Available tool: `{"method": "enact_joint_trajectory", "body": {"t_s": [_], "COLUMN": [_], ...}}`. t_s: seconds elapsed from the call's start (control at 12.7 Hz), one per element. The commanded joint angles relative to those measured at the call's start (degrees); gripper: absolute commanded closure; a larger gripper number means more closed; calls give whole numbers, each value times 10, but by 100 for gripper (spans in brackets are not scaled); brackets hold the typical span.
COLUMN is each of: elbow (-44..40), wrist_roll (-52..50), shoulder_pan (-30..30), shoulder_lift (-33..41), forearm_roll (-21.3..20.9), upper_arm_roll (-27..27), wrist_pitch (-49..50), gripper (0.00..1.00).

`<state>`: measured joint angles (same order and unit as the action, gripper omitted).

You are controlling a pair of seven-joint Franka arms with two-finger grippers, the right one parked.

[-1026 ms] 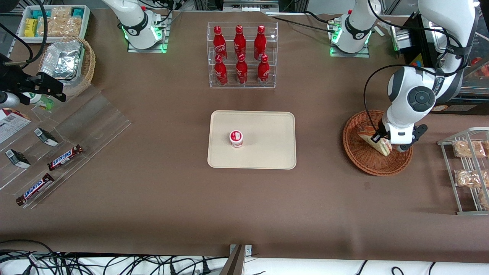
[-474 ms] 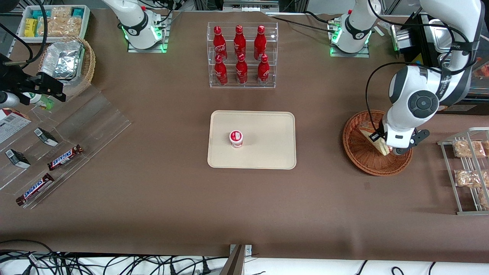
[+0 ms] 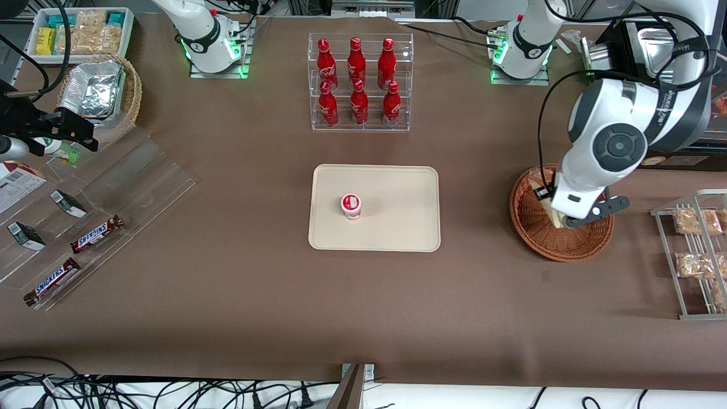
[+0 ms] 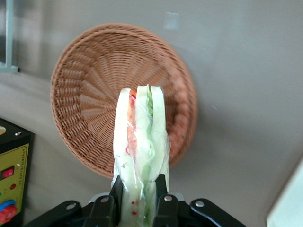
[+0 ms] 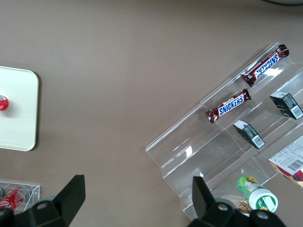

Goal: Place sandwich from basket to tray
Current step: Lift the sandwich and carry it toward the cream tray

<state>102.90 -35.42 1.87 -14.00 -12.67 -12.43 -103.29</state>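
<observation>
My left gripper (image 3: 559, 218) is shut on the clear-wrapped sandwich (image 4: 141, 142) and holds it lifted above the reddish-brown wicker basket (image 4: 90, 94). In the front view only a pale corner of the sandwich (image 3: 550, 213) shows under the wrist, over the basket (image 3: 539, 236) at the working arm's end of the table. The basket holds nothing else. The cream tray (image 3: 397, 227) lies in the middle of the table with a small red-and-white cup (image 3: 351, 205) on it. The black fingers (image 4: 116, 196) press the sandwich's bread sides.
An acrylic stand with red bottles (image 3: 359, 82) stands farther from the front camera than the tray. A wire rack with wrapped snacks (image 3: 696, 250) lies beside the basket. A black box with a yellow panel (image 4: 12, 165) is close to the basket.
My gripper has risen with the sandwich, lifting it out of the basket, and shifted slightly toward the tray.
</observation>
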Motion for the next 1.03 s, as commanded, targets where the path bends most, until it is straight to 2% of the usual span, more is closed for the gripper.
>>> {"method": "enact_joint_trajectory", "body": {"t_s": [0.0,0.16,0.24,0.39,0.63,0.95], "elbow": [-40,-45,-45,-45,-43,-25], "wrist_roll": [33,33,43,90,92,50], "shoulder_pan": [-2,0,0,19,29,56], "shoulder_lift": [-2,-7,-12,-20,-47,-72], "forearm_roll": [-5,-2,19,43,75,81], "upper_arm_roll": [-41,-78,-86,-88,-88,-87], "wrist_pitch": [34,29,21,7,-39,-118], "gripper": [70,70,70,70,70,70]}}
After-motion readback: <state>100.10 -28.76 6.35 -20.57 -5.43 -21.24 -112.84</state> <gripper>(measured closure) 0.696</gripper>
